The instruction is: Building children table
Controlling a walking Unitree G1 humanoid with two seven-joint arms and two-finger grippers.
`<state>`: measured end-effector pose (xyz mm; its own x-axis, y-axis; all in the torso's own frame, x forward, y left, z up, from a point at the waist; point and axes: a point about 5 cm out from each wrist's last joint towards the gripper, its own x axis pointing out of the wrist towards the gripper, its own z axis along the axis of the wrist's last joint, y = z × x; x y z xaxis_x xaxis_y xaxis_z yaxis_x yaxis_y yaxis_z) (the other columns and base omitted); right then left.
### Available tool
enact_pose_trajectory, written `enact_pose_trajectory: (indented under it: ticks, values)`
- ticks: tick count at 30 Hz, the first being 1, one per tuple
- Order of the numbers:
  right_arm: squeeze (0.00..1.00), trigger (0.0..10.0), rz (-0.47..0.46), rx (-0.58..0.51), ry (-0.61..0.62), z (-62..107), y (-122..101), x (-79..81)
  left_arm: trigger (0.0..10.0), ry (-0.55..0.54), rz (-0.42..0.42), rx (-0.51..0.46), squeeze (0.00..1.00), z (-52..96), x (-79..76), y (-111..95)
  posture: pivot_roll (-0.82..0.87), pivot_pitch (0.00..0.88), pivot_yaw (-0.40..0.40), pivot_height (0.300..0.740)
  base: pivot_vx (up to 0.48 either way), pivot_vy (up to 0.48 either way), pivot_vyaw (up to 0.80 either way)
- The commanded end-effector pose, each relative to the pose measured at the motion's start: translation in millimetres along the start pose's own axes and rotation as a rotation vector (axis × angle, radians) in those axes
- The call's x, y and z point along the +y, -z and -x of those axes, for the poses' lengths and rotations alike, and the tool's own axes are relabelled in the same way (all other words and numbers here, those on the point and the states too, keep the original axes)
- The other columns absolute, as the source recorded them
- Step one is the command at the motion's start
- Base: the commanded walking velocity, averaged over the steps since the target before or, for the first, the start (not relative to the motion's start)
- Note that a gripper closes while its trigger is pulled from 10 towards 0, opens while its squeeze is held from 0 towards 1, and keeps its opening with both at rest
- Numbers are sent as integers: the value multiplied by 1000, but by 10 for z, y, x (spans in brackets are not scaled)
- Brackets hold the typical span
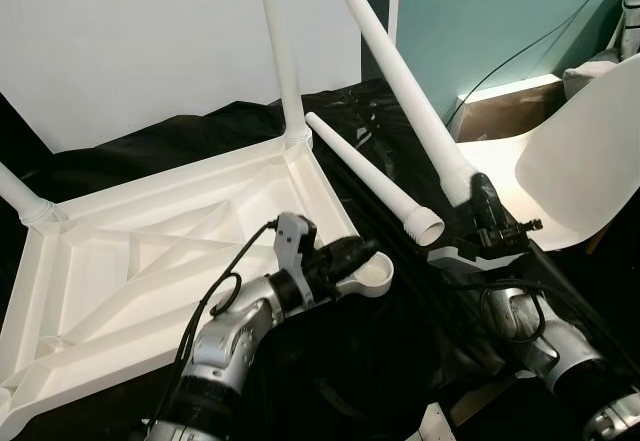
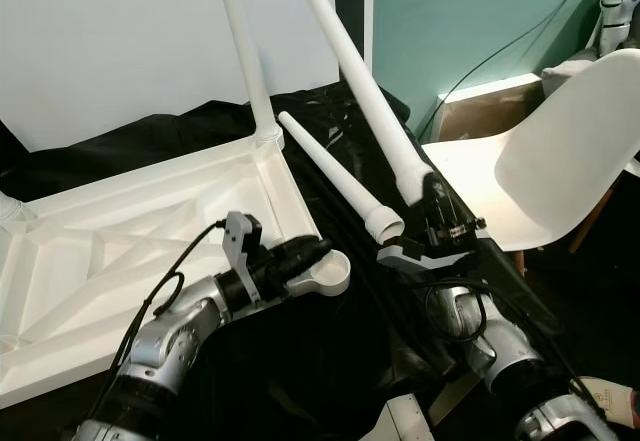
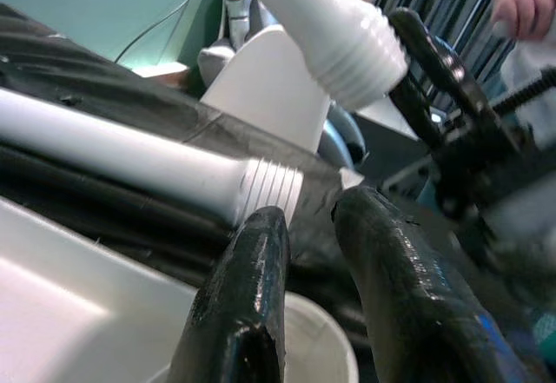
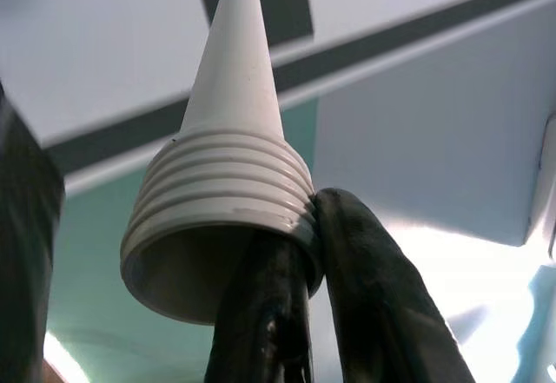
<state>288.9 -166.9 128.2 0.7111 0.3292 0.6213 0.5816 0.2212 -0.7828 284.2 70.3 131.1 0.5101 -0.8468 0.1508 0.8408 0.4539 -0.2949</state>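
The white children's table (image 1: 150, 261) lies upside down on black cloth. One leg (image 1: 280, 51) stands screwed in at its far corner, and another (image 1: 20, 196) at its left corner. My left gripper (image 1: 362, 253) rests over the near-right corner socket (image 1: 380, 279); its fingers (image 3: 252, 279) are a little apart with nothing between them. My right gripper (image 1: 472, 199) is shut on the threaded end of a third white leg (image 1: 400, 81), one finger inside the hollow end (image 4: 217, 270), and the leg points up and away. A fourth leg (image 1: 370, 181) lies loose on the cloth between the grippers.
A white chair (image 1: 580, 161) stands close on the right, behind my right arm. A cardboard box (image 1: 500, 111) sits beyond it by the teal wall. A white panel (image 1: 150, 41) leans at the back. A person's hand (image 3: 526, 5) shows in the left wrist view.
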Motion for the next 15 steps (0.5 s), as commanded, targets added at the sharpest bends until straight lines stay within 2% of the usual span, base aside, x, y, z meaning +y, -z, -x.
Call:
enact_pose_trajectory:
  ticks: [1, 2, 3, 4, 5, 7, 8, 9, 12, 13, 14, 15]
  values:
    - [0, 0, -10, -122, 11, 13, -121, -10, 10000, 35, 55, -12, 0, 26, 23, -6, -62, 0, 105, 740, 0, 0, 0]
    - [0, 0, -13, -204, 7, 44, -188, -17, 10000, 35, 103, -50, 0, 16, 33, -51, -63, 0, 104, 740, 0, 0, 0]
    - [0, 0, -13, -204, 7, 44, -188, -17, 10000, 35, 103, -50, 0, 16, 33, -51, -63, 0, 104, 740, 0, 0, 0]
    - [0, 0, -11, -268, 5, 83, -232, -22, 10000, 37, 147, -91, 0, 8, 40, -98, -63, 0, 103, 740, 0, 0, 0]
    - [0, 0, 2, -363, -2, 163, -279, -29, 10000, 51, 243, -188, 227, 7, 53, -207, -60, 0, 98, 740, 0, 0, 0]
    - [0, 0, 10, -386, -3, 194, -284, -36, 10000, 58, 277, -222, 227, 10, 58, -245, -60, 0, 98, 740, 0, 0, 0]
    - [0, 0, 17, -408, -4, 227, -281, -44, 10000, 56, 322, -272, 1000, 17, 78, -296, -57, 0, 96, 740, 0, 0, 0]
    - [0, 0, 17, -408, -4, 227, -281, -44, 10000, 56, 322, -272, 1000, 17, 78, -296, -57, 0, 96, 740, 0, 0, 0]
    - [0, 0, 33, -445, 10, 267, -278, -79, 10000, 26, 411, -381, 1000, 41, 159, -397, -57, 0, 91, 740, 0, 0, 0]
    - [0, 0, 33, -445, 10, 267, -278, -79, 10000, 26, 411, -381, 1000, 41, 159, -397, -57, 0, 91, 740, 0, 0, 0]
    - [0, 0, 47, -493, 41, 282, -299, -130, 10000, -93, 519, -455, 1000, 57, 345, -430, -57, 0, 89, 740, 0, 0, 0]
    - [0, 0, 47, -493, 41, 282, -299, -130, 10000, -93, 519, -455, 1000, 57, 345, -430, -57, 0, 89, 740, 0, 0, 0]
